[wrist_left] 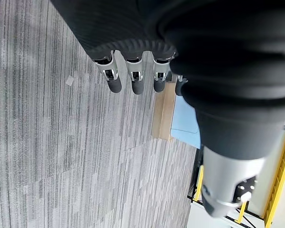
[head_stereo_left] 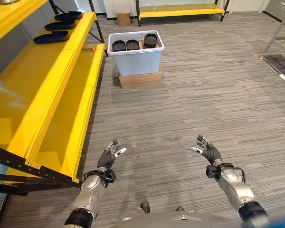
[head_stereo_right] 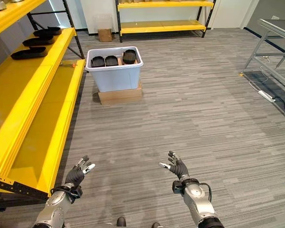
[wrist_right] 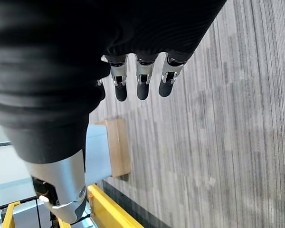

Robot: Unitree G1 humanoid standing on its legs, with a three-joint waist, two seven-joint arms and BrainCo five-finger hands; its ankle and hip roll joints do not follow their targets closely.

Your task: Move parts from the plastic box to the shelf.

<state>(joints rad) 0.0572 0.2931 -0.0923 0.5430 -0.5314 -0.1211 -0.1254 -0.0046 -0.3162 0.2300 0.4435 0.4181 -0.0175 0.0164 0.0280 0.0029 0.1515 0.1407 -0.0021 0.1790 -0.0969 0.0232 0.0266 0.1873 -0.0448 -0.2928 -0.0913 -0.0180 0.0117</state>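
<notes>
While both hands hang empty above the grey striped carpet, left hand and right hand spread, the black moulded parts sit in the pale blue plastic box beside the yellow metal shelf.

Both arms reach forward over the grey floor, well short of the plastic box. The left hand and the right hand face each other, palms inward, fingers relaxed and loosely spread, each holding nothing.
</notes>
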